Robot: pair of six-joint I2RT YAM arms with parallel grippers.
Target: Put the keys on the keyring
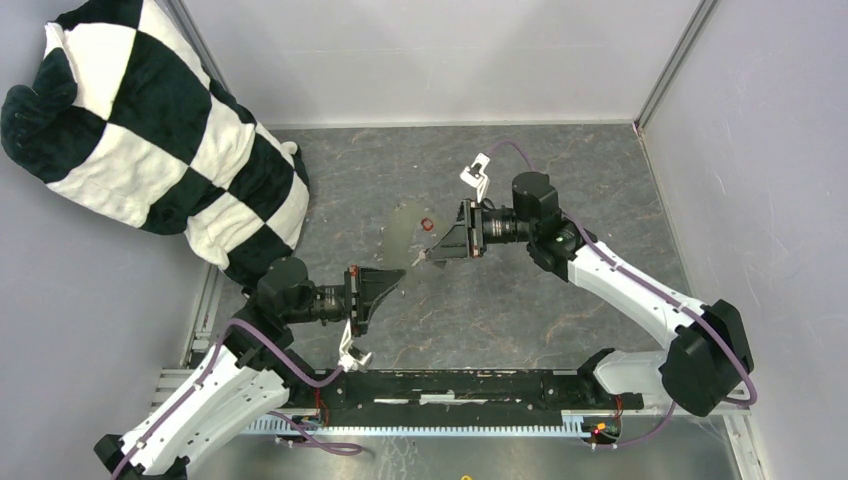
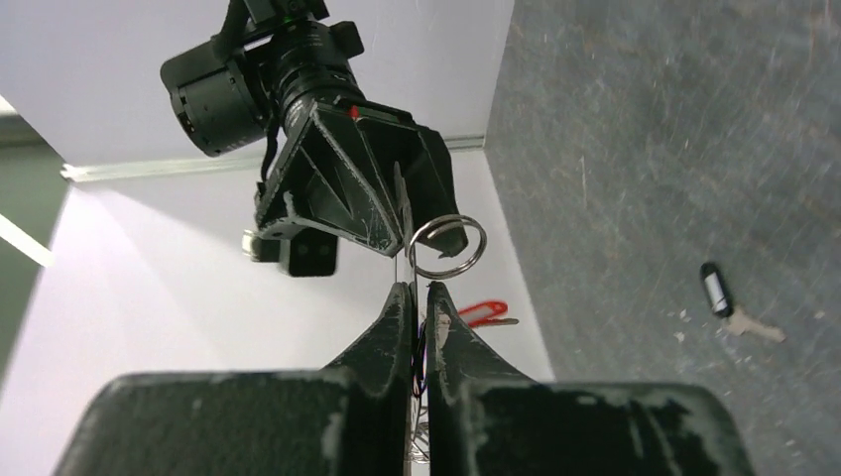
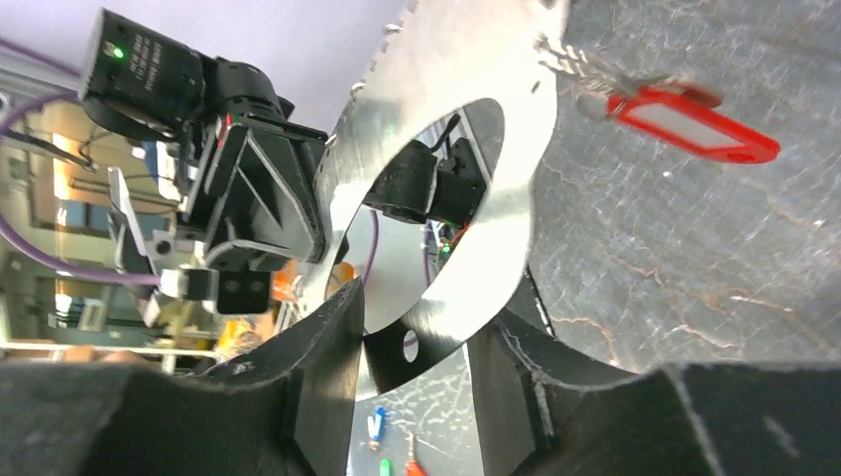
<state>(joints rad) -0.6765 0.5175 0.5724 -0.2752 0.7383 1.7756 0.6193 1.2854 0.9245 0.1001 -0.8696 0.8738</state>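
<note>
The keyring (image 3: 516,169), a wide flat shiny loop with a jagged rim, hangs above the table between both arms; from above it is only a faint sheen (image 1: 402,232). My left gripper (image 2: 419,288) is shut on its thin edge, seen edge-on, and sits left of it (image 1: 398,283). My right gripper (image 3: 421,317) stands open around the opposite rim (image 1: 430,253). A small wire ring (image 2: 446,248) shows by the left gripper's fingertip. The red-tagged key (image 3: 694,124) hangs in the air by the loop (image 1: 427,222). The black-tagged key (image 2: 716,290) lies on the table to the right.
A black-and-white checkered cushion (image 1: 150,130) fills the back left corner. Pale walls close in the grey mat (image 1: 560,180) on three sides. A black rail (image 1: 450,385) runs along the near edge between the arm bases.
</note>
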